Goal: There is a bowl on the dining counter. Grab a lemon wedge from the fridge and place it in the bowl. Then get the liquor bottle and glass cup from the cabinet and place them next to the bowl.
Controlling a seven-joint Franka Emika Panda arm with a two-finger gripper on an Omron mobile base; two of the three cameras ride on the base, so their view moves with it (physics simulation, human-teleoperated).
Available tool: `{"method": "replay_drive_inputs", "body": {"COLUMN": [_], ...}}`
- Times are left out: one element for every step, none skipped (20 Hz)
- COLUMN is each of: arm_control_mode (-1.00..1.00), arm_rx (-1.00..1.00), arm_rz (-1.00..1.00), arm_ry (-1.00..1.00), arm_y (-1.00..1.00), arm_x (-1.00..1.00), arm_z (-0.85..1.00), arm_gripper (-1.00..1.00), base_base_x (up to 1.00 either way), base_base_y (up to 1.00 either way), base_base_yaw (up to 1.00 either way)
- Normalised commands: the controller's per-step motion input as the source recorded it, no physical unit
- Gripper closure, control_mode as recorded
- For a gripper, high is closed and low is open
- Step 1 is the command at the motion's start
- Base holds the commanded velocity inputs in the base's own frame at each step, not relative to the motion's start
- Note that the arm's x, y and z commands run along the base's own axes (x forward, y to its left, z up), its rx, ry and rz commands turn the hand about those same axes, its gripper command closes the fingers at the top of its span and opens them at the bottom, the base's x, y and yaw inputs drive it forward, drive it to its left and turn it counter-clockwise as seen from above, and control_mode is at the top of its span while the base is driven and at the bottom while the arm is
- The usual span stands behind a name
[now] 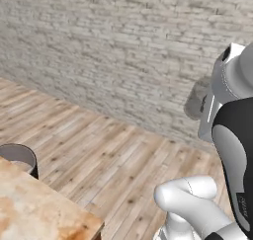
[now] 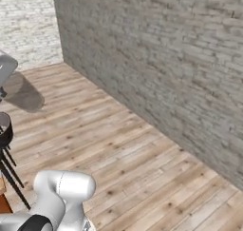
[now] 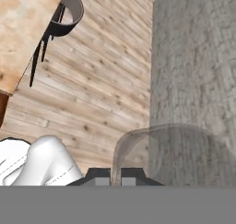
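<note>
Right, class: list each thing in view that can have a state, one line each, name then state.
gripper: shut on the glass cup.
glass cup: held in the gripper, lifted above the wooden floor, looks empty.
stool: upright on the floor, at the dining counter's edge.
dining counter: corner in view, glass cup not yet set on it.
</note>
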Motion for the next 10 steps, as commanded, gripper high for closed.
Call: {"method": "replay_drive_inputs", "body": {"arm_control_mode": [1.0,1.0,1.0,1.0,1.0,1.0,1.0,1.0,1.0,1.0], "arm_rx": [0.0,0.0,0.0,0.0,0.0,0.0,0.0,0.0,0.0,0.0], "arm_rz": [0.0,0.0,0.0,0.0,0.0,0.0,0.0,0.0,0.0,0.0], "arm_ry": [0.0,0.0,0.0,0.0,0.0,0.0,0.0,0.0,0.0,0.0], "arm_y": [0.0,0.0,0.0,0.0,0.0,0.0,0.0,0.0,0.0,0.0], "arm_x": [0.0,0.0,0.0,0.0,0.0,0.0,0.0,0.0,0.0,0.0], "arm_z": [0.0,0.0,0.0,0.0,0.0,0.0,0.0,0.0,0.0,0.0], "arm_gripper": [1.0,1.0,1.0,1.0,1.0,1.0,1.0,1.0,1.0,1.0], "base_base_x": [1.0,1.0,1.0,1.0,1.0,1.0,1.0,1.0,1.0,1.0], "base_base_y": [0.0,0.0,0.0,0.0,0.0,0.0,0.0,0.0,0.0,0.0], "base_base_yaw": [0.4,0.4,0.4,0.4,0.4,0.4,0.4,0.4,0.4,0.4]}}
